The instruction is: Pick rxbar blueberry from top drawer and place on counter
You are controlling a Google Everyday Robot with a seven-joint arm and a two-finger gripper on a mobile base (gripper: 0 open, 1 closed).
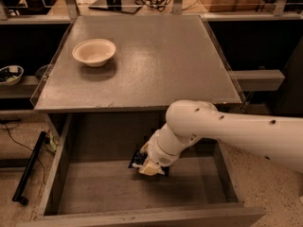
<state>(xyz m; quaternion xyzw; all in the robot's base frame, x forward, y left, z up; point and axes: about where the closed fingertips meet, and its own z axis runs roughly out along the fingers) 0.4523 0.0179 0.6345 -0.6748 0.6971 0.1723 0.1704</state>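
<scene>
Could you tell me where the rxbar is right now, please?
The rxbar is in the open drawer, about mid-width, partly under the gripper and just below the front edge of the counter.

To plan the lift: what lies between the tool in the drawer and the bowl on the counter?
Camera view: only the drawer's inside, bare counter and its front edge, up to the bowl. The tool sits in the top drawer at the rxbar blueberry.
</scene>
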